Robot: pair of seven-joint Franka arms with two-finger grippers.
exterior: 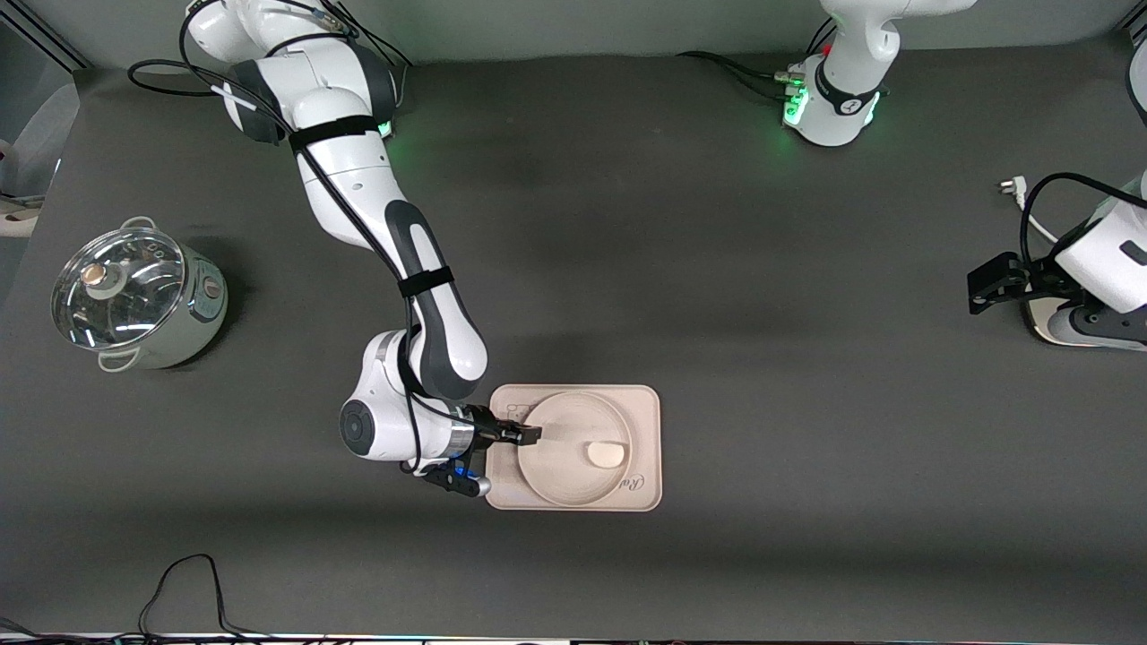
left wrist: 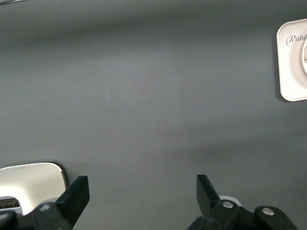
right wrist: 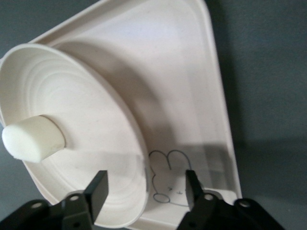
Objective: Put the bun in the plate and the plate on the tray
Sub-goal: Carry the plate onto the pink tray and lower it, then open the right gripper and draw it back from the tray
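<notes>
Cream tray point(exterior: 643, 403), plate point(exterior: 560, 488), bun point(exterior: 605, 454): stacked, script part hidden.
Right claw point(exterior: 535, 435) parted astride plate rim; left claw point(left wrist: 143, 191) wide, waiting.

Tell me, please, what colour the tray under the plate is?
Cream-beige tray, with dark script lettering, clearest in the left wrist view.

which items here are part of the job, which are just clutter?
Job:
- bun, lying in the plate
- plate, sitting on the tray
- tray
- right gripper, open at the plate's rim

Just lying about:
- lidded pot, toward the right arm's end of the table
- left gripper, open, waiting over bare table
</notes>
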